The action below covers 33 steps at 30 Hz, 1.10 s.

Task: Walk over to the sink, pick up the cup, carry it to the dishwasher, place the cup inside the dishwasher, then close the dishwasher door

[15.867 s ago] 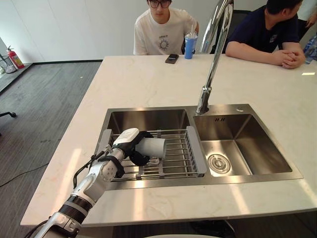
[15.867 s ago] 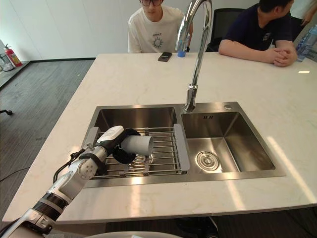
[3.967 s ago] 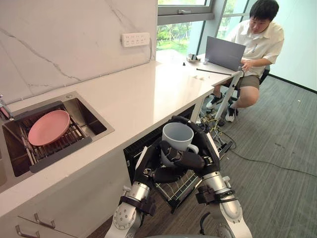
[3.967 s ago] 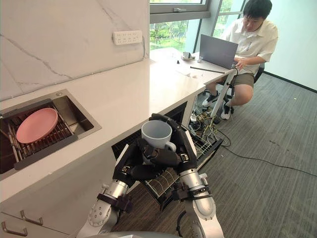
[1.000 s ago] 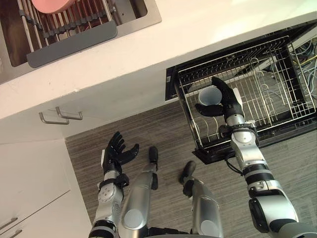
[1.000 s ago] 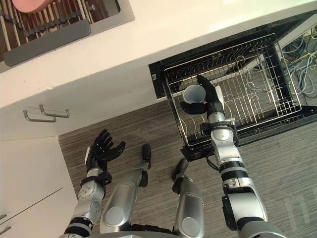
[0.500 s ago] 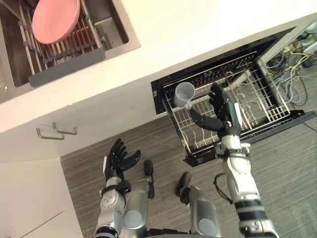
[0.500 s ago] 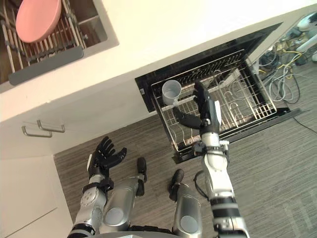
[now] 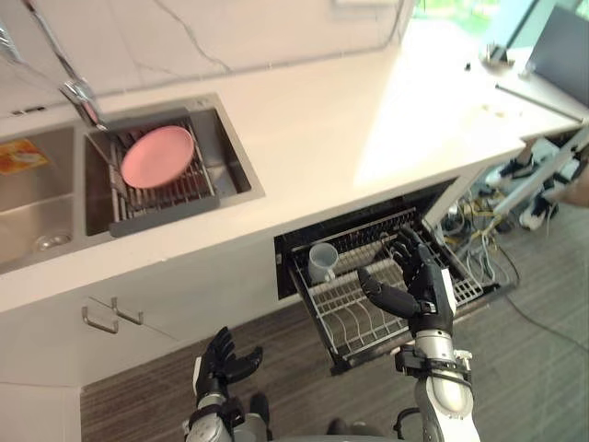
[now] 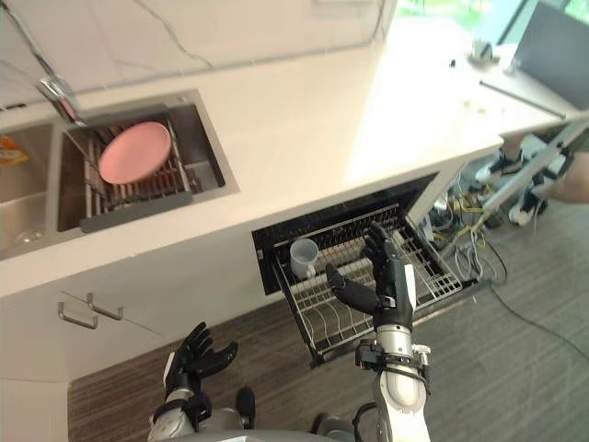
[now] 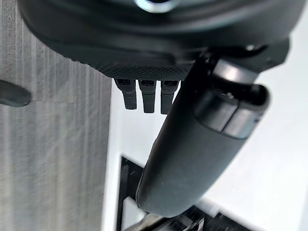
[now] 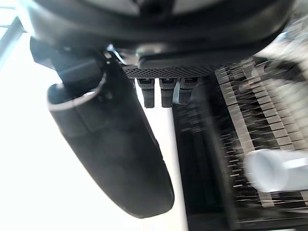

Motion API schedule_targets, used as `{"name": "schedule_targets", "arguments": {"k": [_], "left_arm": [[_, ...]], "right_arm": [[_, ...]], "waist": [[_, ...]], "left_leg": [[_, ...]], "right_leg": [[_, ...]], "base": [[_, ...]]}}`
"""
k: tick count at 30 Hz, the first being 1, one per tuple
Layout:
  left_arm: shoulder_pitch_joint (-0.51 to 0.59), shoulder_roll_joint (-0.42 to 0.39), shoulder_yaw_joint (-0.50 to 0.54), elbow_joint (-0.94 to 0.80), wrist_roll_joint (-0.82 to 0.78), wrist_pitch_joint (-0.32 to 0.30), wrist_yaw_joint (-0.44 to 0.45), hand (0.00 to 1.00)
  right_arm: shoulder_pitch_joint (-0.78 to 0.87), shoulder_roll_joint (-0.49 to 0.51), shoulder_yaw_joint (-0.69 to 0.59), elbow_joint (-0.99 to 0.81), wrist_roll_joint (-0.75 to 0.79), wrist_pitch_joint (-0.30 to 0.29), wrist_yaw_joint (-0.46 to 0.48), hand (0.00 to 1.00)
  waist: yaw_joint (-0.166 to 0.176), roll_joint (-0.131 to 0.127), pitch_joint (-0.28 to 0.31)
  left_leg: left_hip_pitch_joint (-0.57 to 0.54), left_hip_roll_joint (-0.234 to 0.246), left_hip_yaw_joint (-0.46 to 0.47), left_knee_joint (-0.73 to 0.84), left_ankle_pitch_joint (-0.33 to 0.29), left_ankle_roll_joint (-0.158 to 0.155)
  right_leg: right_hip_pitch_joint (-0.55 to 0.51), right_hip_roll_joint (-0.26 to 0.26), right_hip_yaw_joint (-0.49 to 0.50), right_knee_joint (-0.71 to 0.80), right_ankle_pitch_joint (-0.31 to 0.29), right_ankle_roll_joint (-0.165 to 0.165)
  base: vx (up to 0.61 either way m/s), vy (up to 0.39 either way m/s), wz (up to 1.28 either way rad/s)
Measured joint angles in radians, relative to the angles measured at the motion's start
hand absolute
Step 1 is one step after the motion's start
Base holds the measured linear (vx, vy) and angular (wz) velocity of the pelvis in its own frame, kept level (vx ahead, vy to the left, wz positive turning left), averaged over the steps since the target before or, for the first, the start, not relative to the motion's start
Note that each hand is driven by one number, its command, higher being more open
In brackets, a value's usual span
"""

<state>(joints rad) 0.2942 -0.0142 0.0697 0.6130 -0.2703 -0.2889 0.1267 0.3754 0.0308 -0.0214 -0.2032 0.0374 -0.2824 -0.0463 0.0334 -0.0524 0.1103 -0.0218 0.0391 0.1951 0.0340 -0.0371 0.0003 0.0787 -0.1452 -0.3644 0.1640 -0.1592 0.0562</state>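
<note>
A pale grey cup (image 9: 321, 261) stands upright at the left end of the pulled-out wire rack (image 9: 373, 308) of the dishwasher (image 9: 293, 249) under the white counter. The cup also shows in the right wrist view (image 12: 269, 169). My right hand (image 9: 419, 284) hangs open in front of the rack, to the right of the cup and apart from it, fingers spread and holding nothing. My left hand (image 9: 221, 357) is low over the floor at the bottom left, open and empty.
A pink plate (image 9: 156, 156) lies on a wire drainer in the sink (image 9: 235, 170) at the left, by a tap (image 9: 78, 97). Cabinet handles (image 9: 110, 318) sit under the sink. Cables (image 9: 479, 221) lie on the floor right of the dishwasher, beside a desk with a laptop (image 9: 561, 55).
The camera has tilted up, so the counter and sink fill more of the view. My right hand has drawn back a little from the cup and stays open.
</note>
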Motion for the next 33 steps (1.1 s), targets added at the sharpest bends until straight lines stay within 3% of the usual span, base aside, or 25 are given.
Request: {"name": "schedule_targets", "arguments": {"k": [4, 7, 12, 14, 15, 16, 17, 18, 19, 20, 22, 23, 24, 26, 29, 30, 33], "left_arm": [[0.046, -0.002, 0.02, -0.02, 0.046, -0.009, -0.003, 0.9], [0.085, -0.002, 0.01, -0.032, 0.058, -0.009, -0.009, 0.9], [0.117, 0.018, -0.038, -0.035, 0.055, -0.005, -0.019, 0.9], [0.116, 0.027, -0.057, -0.044, 0.052, -0.001, -0.021, 0.9], [0.119, 0.038, -0.059, -0.063, 0.047, 0.003, -0.023, 0.9], [0.118, 0.037, -0.06, -0.071, 0.038, 0.007, -0.021, 0.9], [0.11, 0.041, -0.058, -0.08, 0.028, 0.015, -0.014, 0.9], [0.102, 0.042, -0.06, -0.1, 0.024, 0.015, -0.013, 0.9], [0.102, 0.041, -0.061, -0.111, 0.024, 0.012, -0.014, 0.9], [0.096, 0.039, -0.068, -0.133, 0.024, 0.006, -0.02, 0.9], [0.089, 0.034, -0.078, -0.149, 0.033, 0.003, -0.025, 0.9], [0.088, 0.031, -0.077, -0.146, 0.039, 0.011, -0.031, 0.9], [0.094, 0.016, -0.076, -0.137, 0.039, 0.021, -0.039, 0.9], [0.1, 0.004, -0.075, -0.137, 0.043, 0.022, -0.046, 0.9], [0.101, -0.006, -0.069, -0.136, 0.071, 0.024, -0.059, 0.9], [0.093, -0.003, -0.048, -0.092, 0.098, 0.03, -0.081, 0.9], [0.094, -0.003, -0.048, -0.092, 0.098, 0.03, -0.081, 0.9]], "right_arm": [[0.023, 0.007, -0.026, -0.075, 0.011, -0.031, -0.025, 0.9], [0.025, 0.002, -0.033, -0.1, 0.011, -0.057, -0.036, 0.9], [0.027, -0.012, -0.034, -0.094, 0.009, -0.064, -0.029, 0.9], [0.023, -0.033, -0.031, -0.067, 0.011, -0.065, -0.005, 0.9], [0.011, -0.036, -0.015, -0.05, 0.011, -0.065, 0.008, 0.9], [0.005, -0.035, -0.007, -0.043, 0.011, -0.065, 0.012, 0.9], [-0.002, -0.032, 0.013, -0.032, 0.01, -0.064, 0.016, 0.9], [0.001, -0.036, 0.027, -0.033, 0.008, -0.065, 0.011, 0.9], [0.001, -0.039, 0.03, -0.032, 0.008, -0.065, 0.003, 0.9], [0.0, -0.048, 0.029, -0.033, 0.01, -0.074, -0.01, 0.9], [-0.006, -0.059, 0.03, -0.039, 0.017, -0.097, -0.019, 0.9], [-0.012, -0.061, 0.029, -0.043, 0.018, -0.097, -0.033, 0.9], [-0.015, -0.068, 0.026, -0.042, 0.017, -0.093, -0.055, 0.9], [-0.021, -0.07, 0.013, -0.042, 0.016, -0.082, -0.086, 0.9], [-0.059, -0.07, -0.05, -0.039, 0.021, -0.028, -0.107, 0.9], [-0.051, -0.067, -0.12, 0.031, 0.057, 0.037, -0.018, 0.9], [-0.051, -0.067, -0.12, 0.031, 0.057, 0.037, -0.018, 0.9]], "waist": [[-0.008, 0.007, -0.013], [-0.002, 0.014, -0.023], [0.0, 0.02, -0.05], [-0.001, 0.018, -0.047], [0.003, 0.003, -0.037], [0.001, 0.0, -0.029], [-0.012, 0.001, -0.025], [-0.041, 0.006, -0.023], [-0.048, 0.007, -0.024], [-0.048, 0.003, -0.028], [-0.028, -0.012, -0.037], [-0.016, -0.021, -0.046], [-0.005, 0.005, -0.056], [-0.004, 0.027, -0.068], [0.01, 0.032, -0.075], [-0.005, 0.05, -0.089], [-0.005, 0.051, -0.089]], "left_leg": [[0.006, 0.067, 0.229, 0.07, -0.022, -0.004], [0.011, 0.036, 0.206, 0.057, -0.022, -0.003], [0.043, -0.041, 0.116, -0.03, 0.016, 0.027], [0.059, -0.055, 0.074, -0.031, 0.013, 0.034], [0.074, -0.07, 0.056, -0.024, 0.007, 0.045], [0.083, -0.075, 0.04, -0.018, 0.004, 0.054], [0.078, -0.071, 0.002, 0.005, 0.002, 0.069], [0.06, -0.061, -0.064, 0.037, -0.007, 0.07], [0.048, -0.056, -0.092, 0.049, -0.011, 0.068], [0.031, -0.058, -0.137, 0.066, -0.02, 0.053], [-0.005, -0.078, -0.155, 0.118, -0.047, 0.044], [-0.029, -0.083, -0.143, 0.174, -0.078, 0.036], [-0.052, -0.05, -0.112, 0.213, -0.1, 0.029], [-0.064, -0.016, -0.07, 0.232, -0.109, 0.016], [-0.058, -0.01, -0.059, 0.224, -0.104, 0.0], [0.059, -0.033, -0.038, -0.021, 0.009, -0.003], [0.059, -0.033, -0.038, -0.021, 0.009, -0.002]], "right_leg": [[0.054, -0.027, -0.092, 0.006, 0.004, 0.006], [0.065, -0.057, -0.104, 0.027, 0.004, 0.007], [0.073, -0.1, -0.06, 0.091, 0.003, 0.008], [0.003, -0.143, 0.0, 0.307, 0.006, 0.011], [-0.083, -0.174, 0.083, 0.504, 0.037, 0.008], [-0.131, -0.176, 0.135, 0.598, 0.065, -0.008], [-0.185, -0.121, 0.238, 0.667, -0.003, 0.014], [-0.188, -0.037, 0.301, 0.638, -0.059, 0.02], [-0.185, 0.003, 0.332, 0.595, -0.076, 0.02], [-0.172, 0.059, 0.368, 0.464, -0.084, -0.005], [-0.149, 0.062, 0.339, 0.274, -0.041, -0.023], [-0.102, 0.045, 0.303, 0.181, -0.078, -0.021], [-0.088, 0.056, 0.277, 0.146, -0.067, -0.024], [-0.071, 0.059, 0.244, 0.127, -0.066, -0.027], [-0.046, 0.063, 0.233, 0.104, -0.065, -0.026], [-0.011, 0.072, 0.362, 0.012, -0.012, -0.016], [-0.011, 0.072, 0.362, 0.012, -0.012, -0.016]], "base": [[0.03, 0.029, 0.71], [0.02, 0.154, 0.61], [0.02, 0.141, 0.59], [0.04, 0.113, 0.6], [0.06, 0.094, 0.44], [0.1, 0.072, 0.59], [0.08, -0.002, 1.13], [0.05, -0.04, 1.34], [0.01, -0.07, 1.58], [0.02, -0.098, 1.28], [0.06, -0.119, 0.91], [0.09, -0.133, 0.53], [0.13, -0.147, 0.6], [0.14, -0.091, 0.48], [0.13, -0.031, 0.16], [0.0, 0.0, 0.0], [0.0, 0.0, 0.0]]}}
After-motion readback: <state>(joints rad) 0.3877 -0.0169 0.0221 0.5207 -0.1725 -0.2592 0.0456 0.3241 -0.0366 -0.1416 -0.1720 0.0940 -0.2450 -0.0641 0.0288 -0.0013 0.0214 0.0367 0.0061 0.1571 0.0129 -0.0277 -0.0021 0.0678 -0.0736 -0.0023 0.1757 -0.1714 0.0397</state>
